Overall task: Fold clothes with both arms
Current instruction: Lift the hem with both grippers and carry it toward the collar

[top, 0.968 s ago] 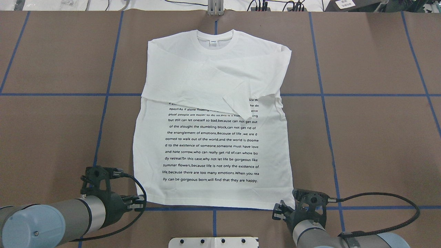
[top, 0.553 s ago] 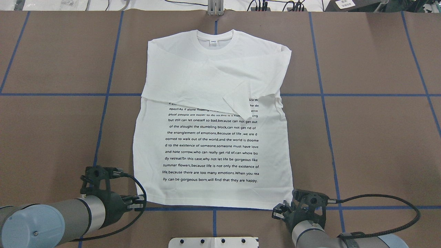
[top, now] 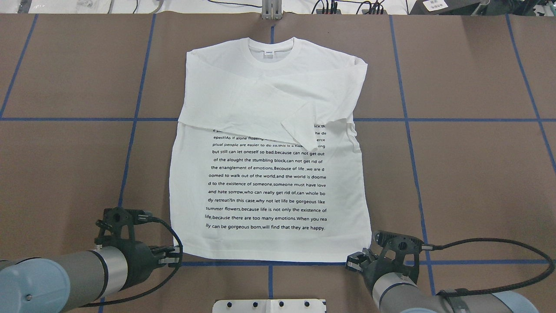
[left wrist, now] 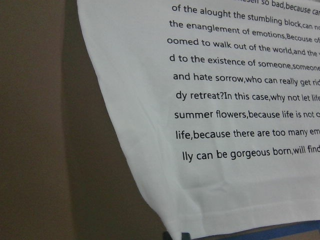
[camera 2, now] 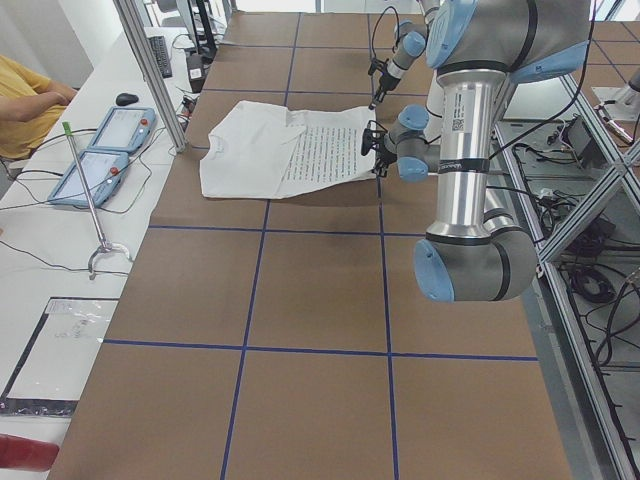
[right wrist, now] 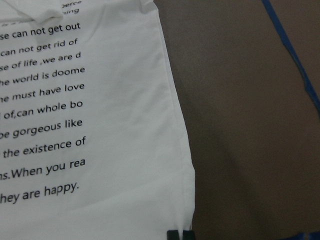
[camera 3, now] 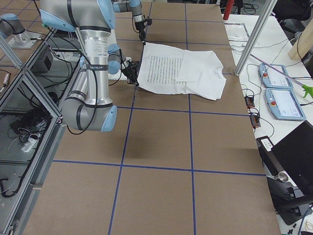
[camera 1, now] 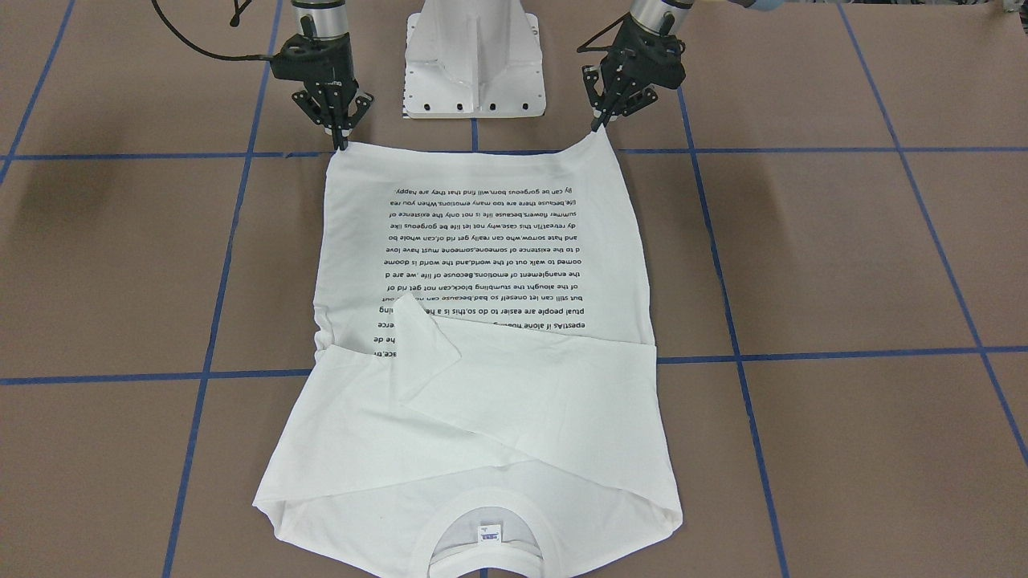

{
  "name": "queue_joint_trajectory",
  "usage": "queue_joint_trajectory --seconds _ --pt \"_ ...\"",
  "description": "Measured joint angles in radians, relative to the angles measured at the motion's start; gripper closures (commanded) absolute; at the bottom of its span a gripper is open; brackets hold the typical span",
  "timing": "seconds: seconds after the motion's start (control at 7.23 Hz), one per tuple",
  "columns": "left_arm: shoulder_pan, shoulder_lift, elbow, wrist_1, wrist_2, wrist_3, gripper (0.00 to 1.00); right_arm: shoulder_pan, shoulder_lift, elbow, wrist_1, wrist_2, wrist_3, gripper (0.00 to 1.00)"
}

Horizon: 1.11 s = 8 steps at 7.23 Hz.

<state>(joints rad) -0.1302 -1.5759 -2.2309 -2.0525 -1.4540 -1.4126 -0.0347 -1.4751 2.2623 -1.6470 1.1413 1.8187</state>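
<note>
Nipped shut on the T-shirt point(camera 1: 482, 265) hem corners by left gripper point(camera 1: 598, 124) and right gripper point(camera 1: 340, 143), thin bites, likely to slip free if lifted unevenly.

Open table point(top: 478, 174) flanking T-shirt point(top: 269, 182), pedestal base point(top: 269, 306) near hem

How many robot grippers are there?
2. The left gripper pinches one bottom corner of the shirt, and the right gripper pinches the other bottom corner. None seem hidden.
</note>
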Motion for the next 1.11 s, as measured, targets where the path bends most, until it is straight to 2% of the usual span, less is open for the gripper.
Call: queue_joint_trajectory --seconds 0.14,0.28,0.41,0.55,0.83,1.11 --pt "-0.019 0.007 -0.086 0.058 -0.049 0.002 1.00 0.008 0.000 0.133 -0.126 0.044 -0.001 1.00" --pt "-0.061 0.003 -0.210 0.176 -0.114 0.003 1.00 0.019 0.008 0.276 -0.262 0.094 -0.001 1.00" --pt "-0.107 -0.016 -0.334 0.327 -0.177 0.004 1.00 0.051 0.045 0.378 -0.385 0.157 -0.001 1.00" --pt "-0.141 -0.063 -0.405 0.455 -0.219 0.009 1.00 0.099 0.113 0.420 -0.481 0.215 -0.005 1.00" --pt "-0.212 -0.201 -0.367 0.574 -0.244 0.080 1.00 0.209 0.263 0.396 -0.596 0.265 -0.065 1.00" --pt "-0.344 -0.282 -0.261 0.593 -0.249 0.209 1.00 0.352 0.354 0.316 -0.612 0.314 -0.170 1.00"
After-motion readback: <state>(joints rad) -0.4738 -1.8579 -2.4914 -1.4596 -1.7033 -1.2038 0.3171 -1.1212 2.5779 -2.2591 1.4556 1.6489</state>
